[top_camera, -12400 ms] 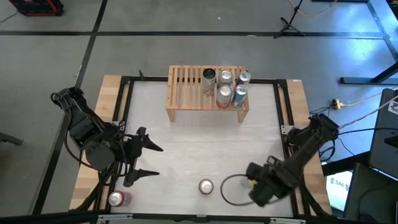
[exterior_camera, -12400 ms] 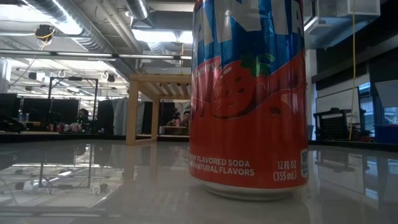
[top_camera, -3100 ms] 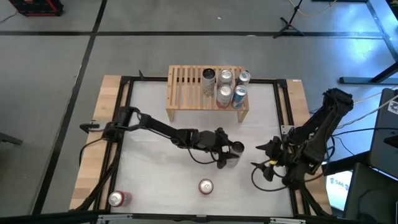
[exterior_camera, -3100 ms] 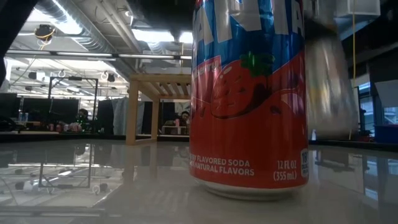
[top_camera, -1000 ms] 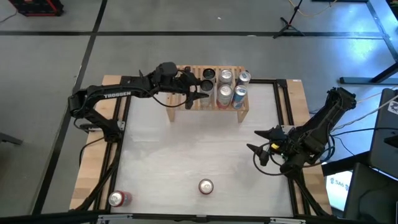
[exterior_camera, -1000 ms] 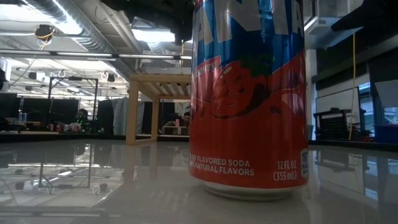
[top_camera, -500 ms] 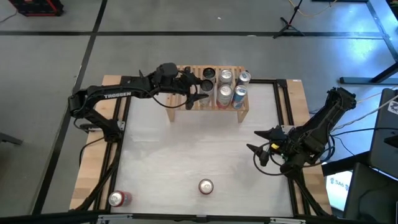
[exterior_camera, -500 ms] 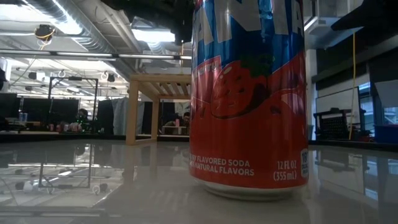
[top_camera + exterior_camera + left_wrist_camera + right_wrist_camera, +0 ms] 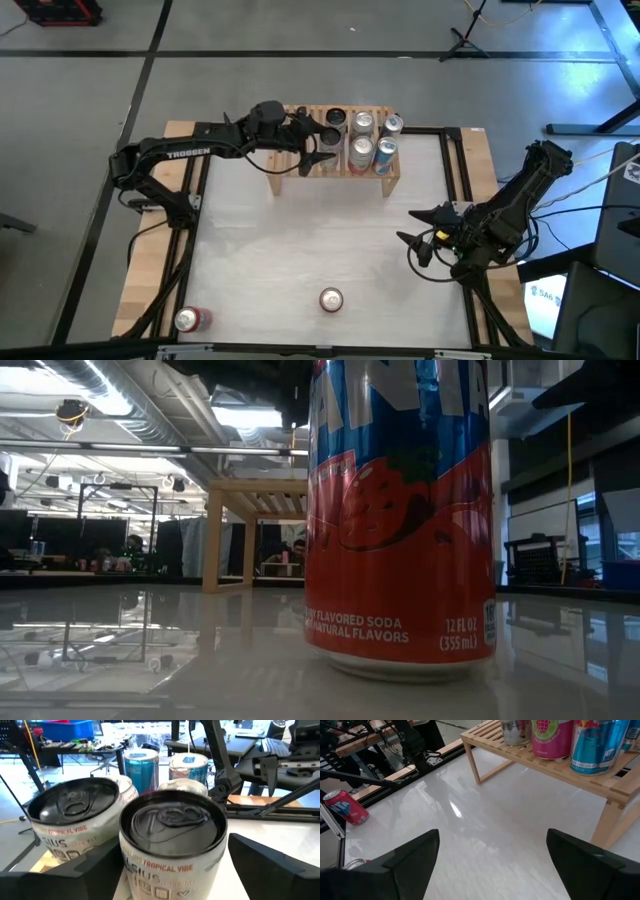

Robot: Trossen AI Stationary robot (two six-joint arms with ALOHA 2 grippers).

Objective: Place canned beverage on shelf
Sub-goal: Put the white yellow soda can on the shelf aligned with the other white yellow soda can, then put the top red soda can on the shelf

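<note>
Presently my left gripper [image 9: 318,144] is over the shelf [image 9: 290,160], its fingers spread wide on either side of a black-topped can marked "Tropical Vibe" [image 9: 172,845]. That can stands upright on the slatted top; the left wrist view shows a gap between each finger and the can wall, so I have hold of nothing. A second black-topped can of the same kind [image 9: 75,825] stands just beside it. Behind these two on the shelf are a blue can [image 9: 141,766] and a silver-topped can [image 9: 188,767], and the high view shows the whole group bunched toward the right end of the rack.

My right gripper [image 9: 412,229] waits raised at the right side of the table [image 9: 300,250], fingers parted, empty, well apart from the shelf.

Two cans stand off the shelf near the table's front edge: a red strawberry soda can [image 9: 400,520] at centre front, and another red can [image 9: 187,319] at the front left corner.
</note>
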